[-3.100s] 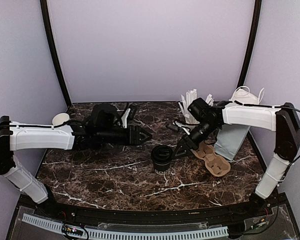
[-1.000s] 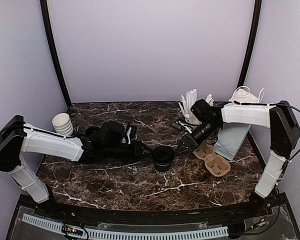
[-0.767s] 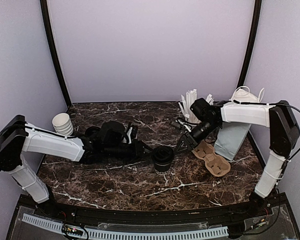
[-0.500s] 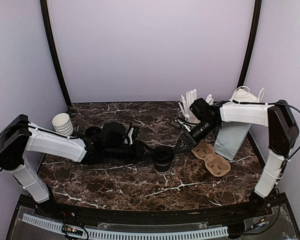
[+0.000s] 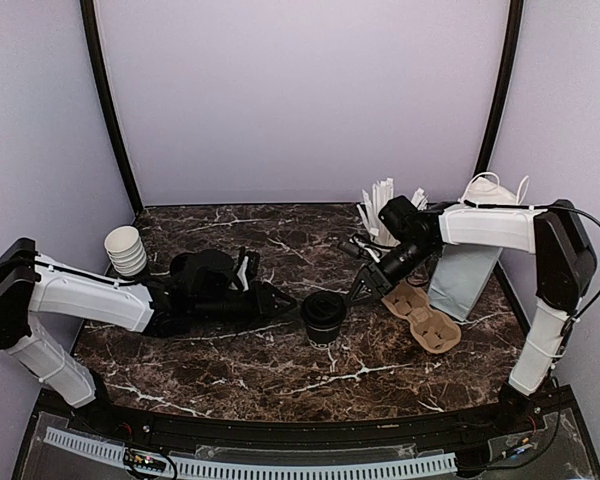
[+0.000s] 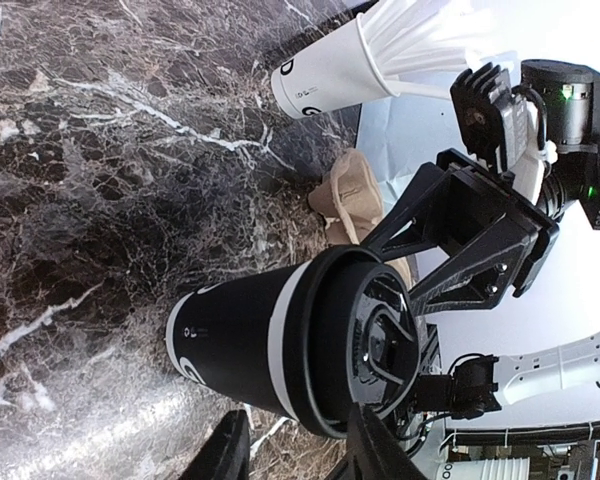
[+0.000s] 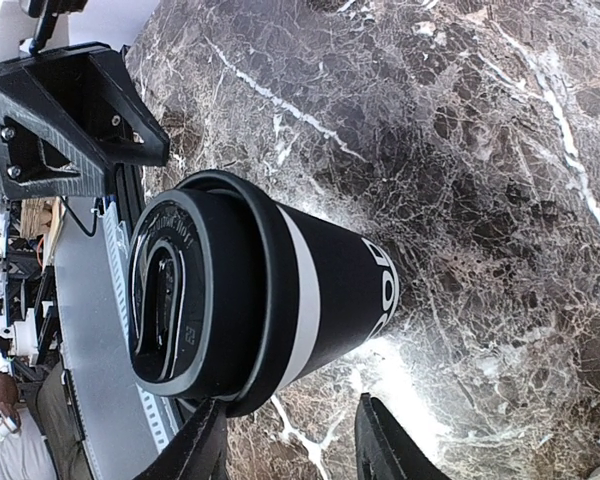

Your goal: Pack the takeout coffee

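1. Here, the coffee cup [image 5: 323,316] stands upright on the worktop [image 5: 230,362] with its black lid [image 7: 165,300] on. It sits between the two grippers, which face each other across it.
2. The left gripper [image 6: 298,437] reaches in low over the worktop with its fingers spread, and it pinches nothing. The cup is just ahead of its fingertips, on the side towards the other arm. One fingertip overlaps the lid's rim in the left wrist view, and I cannot tell whether it touches.
3. The right gripper [image 7: 290,420] also has its fingers spread, with nothing between them. The cup is just ahead of its tips. From above, those tips look to be right beside the lid's rim, but I cannot tell if there is contact.
4. A brown cardboard tray [image 5: 427,318] with round wells lies flat just behind the right gripper, on the side away from the cup.
5. A white paper bag [image 5: 460,275] stands farther behind the right gripper, beyond the tray and under that arm's forearm.
6. A cup of white sticks [image 5: 383,218] stands beside the right gripper's wrist, towards the back wall.
7. A stack of white cups [image 5: 126,250] sits well behind the left gripper, out by that arm's upper section.
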`<state>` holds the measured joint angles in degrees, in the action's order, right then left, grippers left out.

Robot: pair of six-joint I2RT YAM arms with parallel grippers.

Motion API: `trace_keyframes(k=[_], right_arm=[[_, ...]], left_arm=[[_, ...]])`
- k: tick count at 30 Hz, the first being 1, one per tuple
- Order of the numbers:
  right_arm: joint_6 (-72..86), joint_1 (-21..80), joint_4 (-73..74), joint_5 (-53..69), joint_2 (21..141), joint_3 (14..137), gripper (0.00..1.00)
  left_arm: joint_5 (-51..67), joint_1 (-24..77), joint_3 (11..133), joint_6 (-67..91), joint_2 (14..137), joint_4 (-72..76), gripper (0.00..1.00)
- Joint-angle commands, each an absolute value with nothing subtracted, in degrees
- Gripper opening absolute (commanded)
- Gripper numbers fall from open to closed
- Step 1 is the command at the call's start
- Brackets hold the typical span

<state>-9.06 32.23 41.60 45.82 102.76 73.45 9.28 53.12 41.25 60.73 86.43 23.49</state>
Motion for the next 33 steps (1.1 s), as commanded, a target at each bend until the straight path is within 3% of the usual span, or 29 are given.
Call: trace_keyframes(k=[1, 19, 28, 33], right_arm=[[-8.61, 32.15, 40.53, 44.01, 104.28, 74.35, 0.44], [-9.18, 32.17, 40.61, 43.81, 103.37, 74.01, 0.48], [-9.45, 32.17, 40.69, 43.67, 102.64, 74.00, 0.49], [-9.58, 32.12, 40.74, 43.76, 102.53, 74.25, 0.50]], left_arm=[[6.82, 52.94, 40.17, 61.69, 85.01, 24.00, 0.35], [12.72, 52.97, 42.83, 63.64, 94.19, 29.42, 0.31], [4.95, 53.07, 40.14, 62.10, 86.78, 26.49, 0.31], [6.51, 53.20, 41.91, 60.53, 86.93, 26.42, 0.31]])
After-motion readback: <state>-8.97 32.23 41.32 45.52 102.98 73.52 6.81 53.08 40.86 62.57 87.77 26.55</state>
